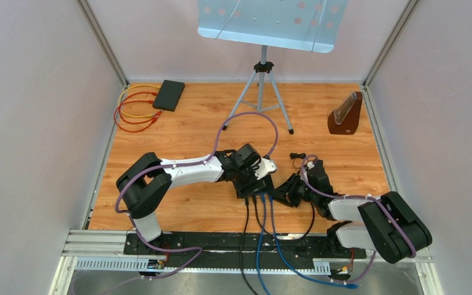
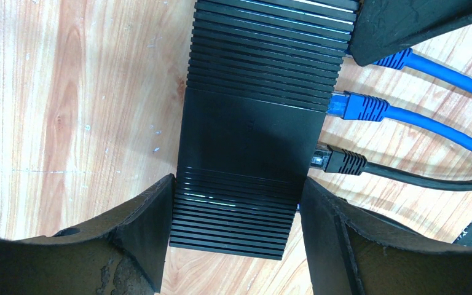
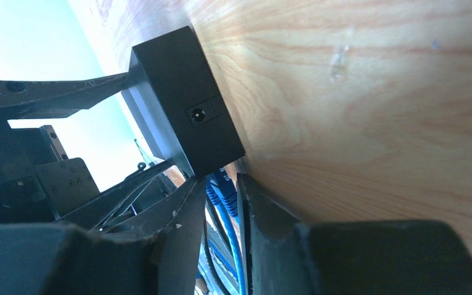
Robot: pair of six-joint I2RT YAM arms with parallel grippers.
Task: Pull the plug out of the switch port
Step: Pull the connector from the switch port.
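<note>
The black ribbed switch (image 2: 252,123) lies on the wooden table (image 1: 196,209), and my left gripper (image 2: 238,181) is shut on its two long sides. Four plugs stand along its port side: two black plugs (image 2: 341,161), a blue plug (image 2: 359,107), and a second blue plug (image 2: 393,59) partly hidden under a finger of my right gripper. In the right wrist view my right gripper (image 3: 222,181) has a finger close on either side of that blue plug (image 3: 224,196), just below the switch (image 3: 184,117). Whether the plug sits in its port is hidden. From above, my right gripper (image 1: 281,195) sits at the switch's (image 1: 259,185) cable side.
Blue and black cables (image 1: 261,246) run from the switch over the near rail. A second black box (image 1: 169,95) with red and yellow cables (image 1: 132,110) sits back left. A tripod stand (image 1: 263,92) is at the back, a brown wooden object (image 1: 346,115) back right.
</note>
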